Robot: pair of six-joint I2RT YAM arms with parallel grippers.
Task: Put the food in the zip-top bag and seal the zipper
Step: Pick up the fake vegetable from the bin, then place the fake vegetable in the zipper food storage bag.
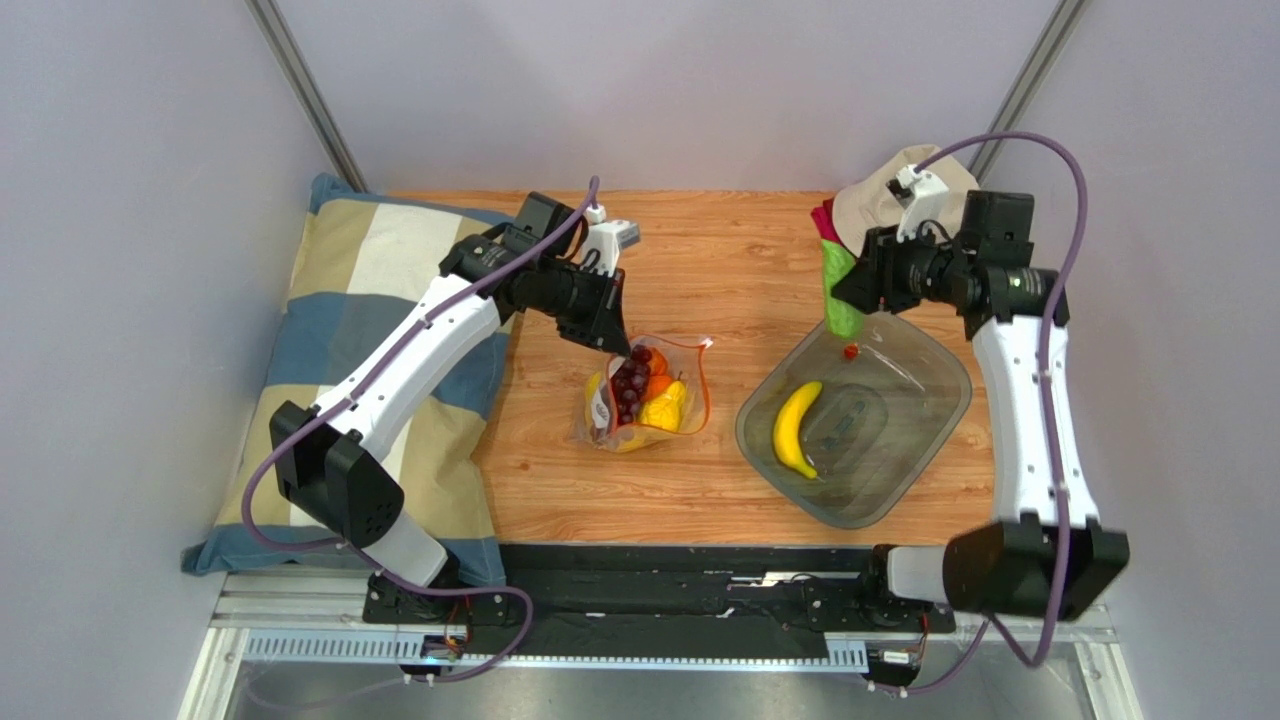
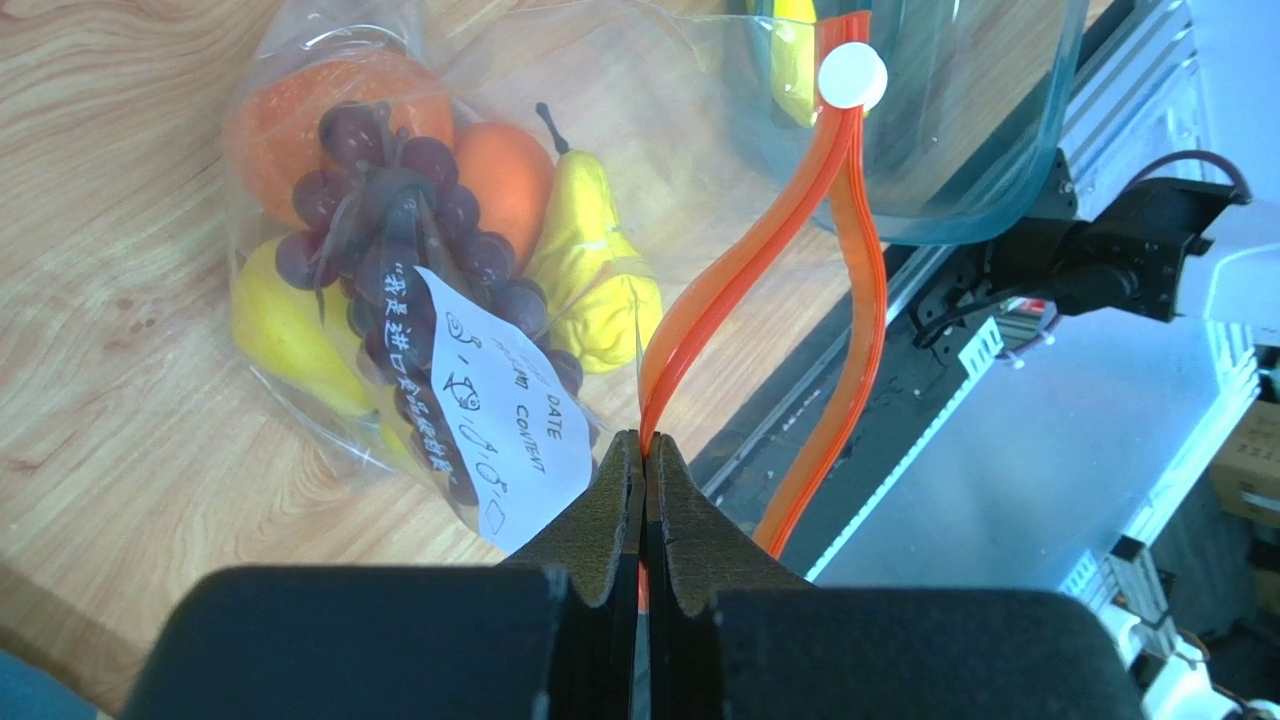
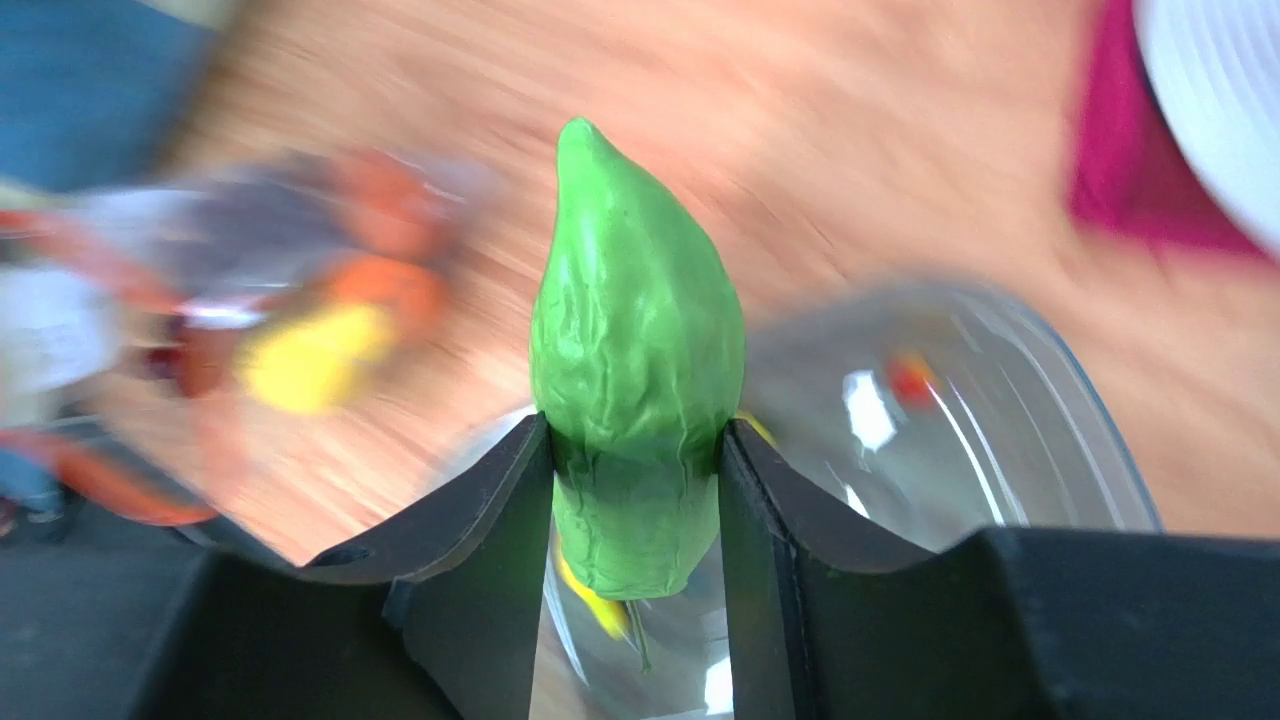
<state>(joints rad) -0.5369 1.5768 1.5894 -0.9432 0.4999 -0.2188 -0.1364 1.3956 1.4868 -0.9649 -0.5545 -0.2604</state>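
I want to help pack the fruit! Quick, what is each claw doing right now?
Left claw: closed, pinching the orange-red zipper strip.
Right claw: closed on the green toy piece.

Only a narrow strip of table (image 1: 721, 263) separates bag (image 1: 646, 398) and tray (image 1: 756, 435); the left claw (image 1: 613, 338) crowds the bag's far edge
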